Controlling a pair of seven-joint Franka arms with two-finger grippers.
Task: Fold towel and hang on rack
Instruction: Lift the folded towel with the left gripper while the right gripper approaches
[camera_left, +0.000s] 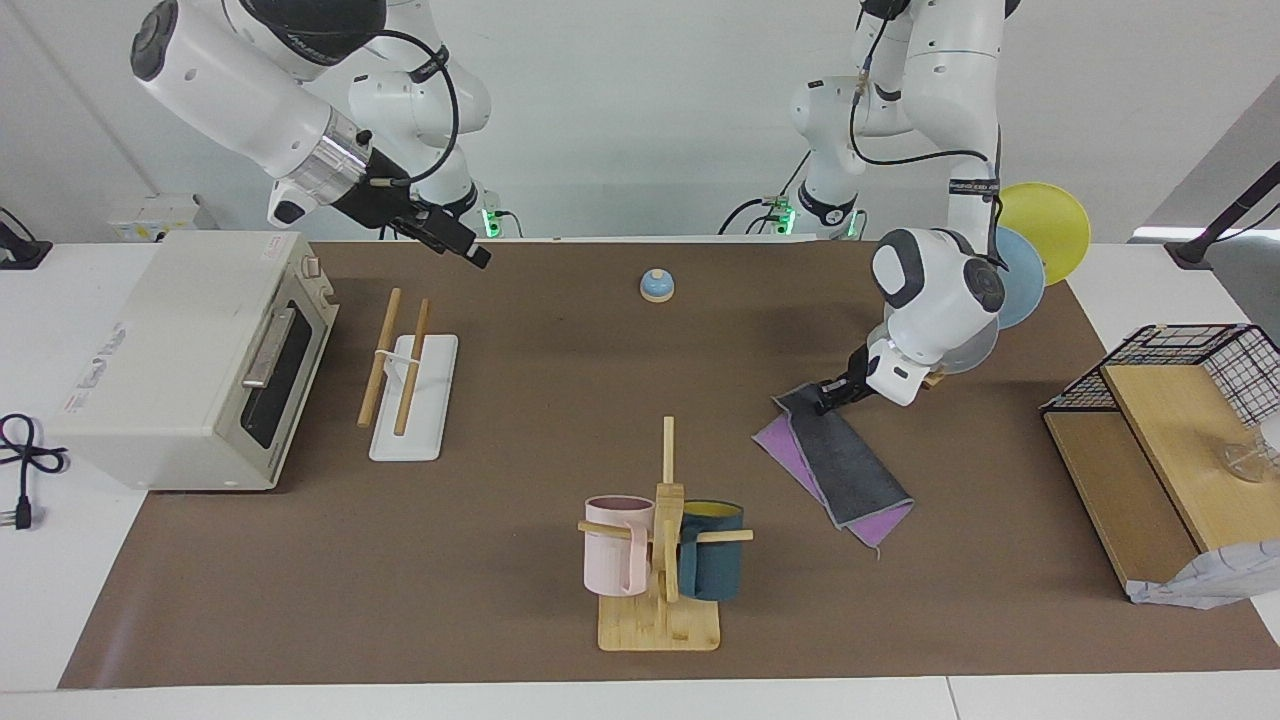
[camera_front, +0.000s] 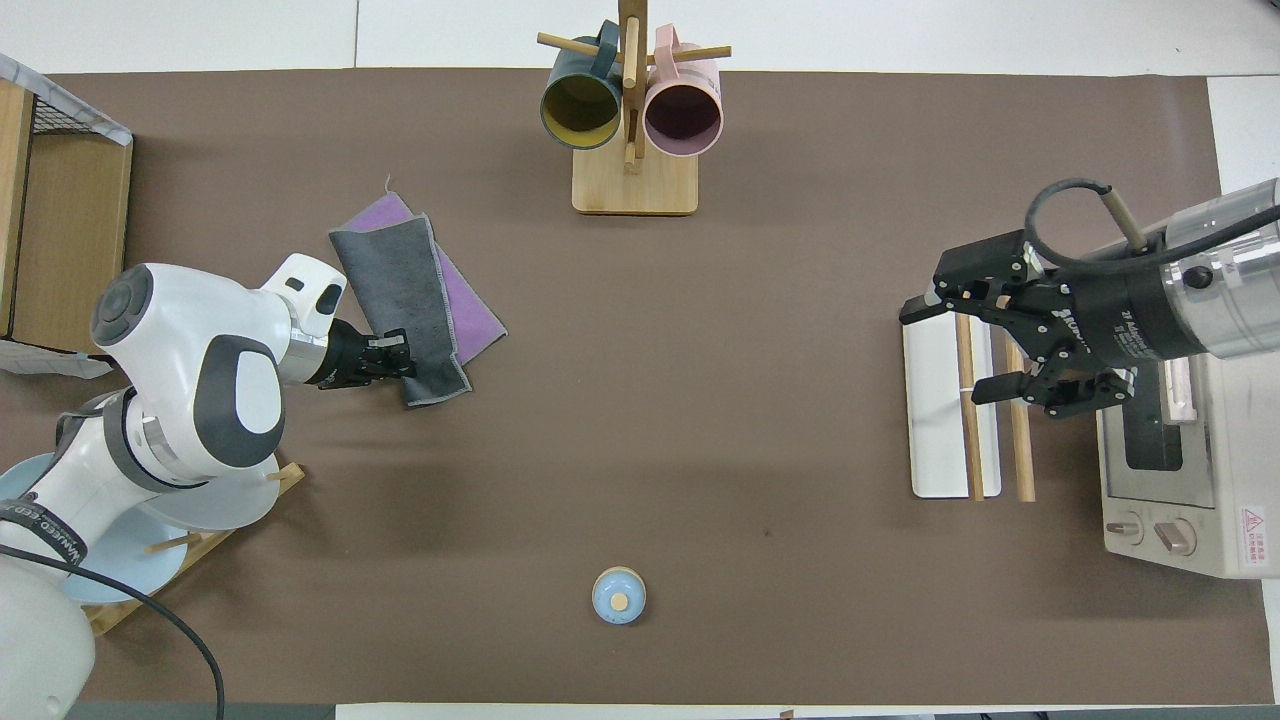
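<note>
Left hand is clenched on the robot-side edge of the towel, which lies folded on the tabletop toward the left arm's end. Right hand hangs released over the rack, beside the toaster oven.

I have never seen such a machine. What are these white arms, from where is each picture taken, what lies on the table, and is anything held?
These are two robot arms with two-finger jaws. One picture faces them from across the table; the other looks down from above their end. The left gripper is shut on the near corner of the folded towel, which lies flat. The right gripper, open, hangs in the air near the rack and holds nothing. Also there: a toaster oven, a mug tree, a small bell, plates on a stand and a wooden shelf.
</note>
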